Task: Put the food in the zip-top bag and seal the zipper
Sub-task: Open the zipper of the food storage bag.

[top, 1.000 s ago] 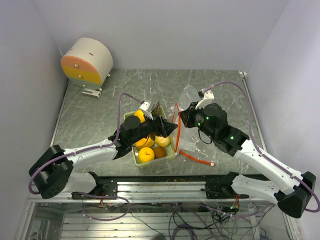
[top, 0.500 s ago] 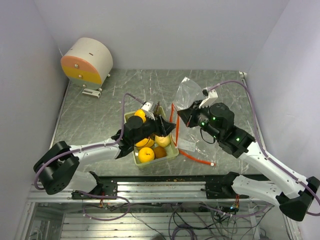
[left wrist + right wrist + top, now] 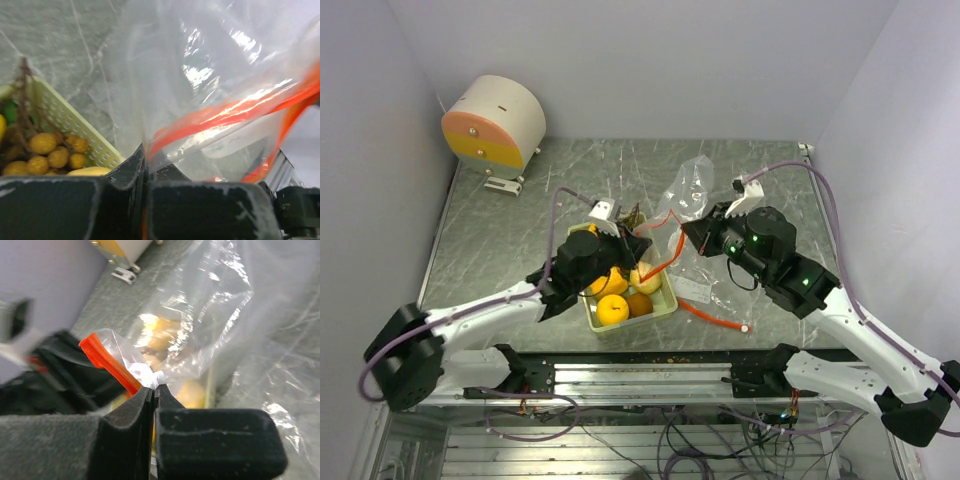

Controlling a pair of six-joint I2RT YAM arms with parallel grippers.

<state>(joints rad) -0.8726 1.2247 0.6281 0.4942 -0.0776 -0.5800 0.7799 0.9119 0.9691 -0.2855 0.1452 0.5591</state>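
Your left claw [image 3: 638,243] pinching the zip-top bag [image 3: 692,185] by its orange zipper [image 3: 225,112], your right claw [image 3: 691,229] clamped on the same rim, oranges [image 3: 612,309] and berries [image 3: 50,150] in the green tray [image 3: 667,303] near the surface [image 3: 500,240]'s near edge.

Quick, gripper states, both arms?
Left gripper: closed, pinching the zip-top bag at its rim.
Right gripper: closed, pinching the same bag's rim.

The fruit [image 3: 612,310] lies in the tray [image 3: 666,304], just left of the bag [image 3: 696,186].
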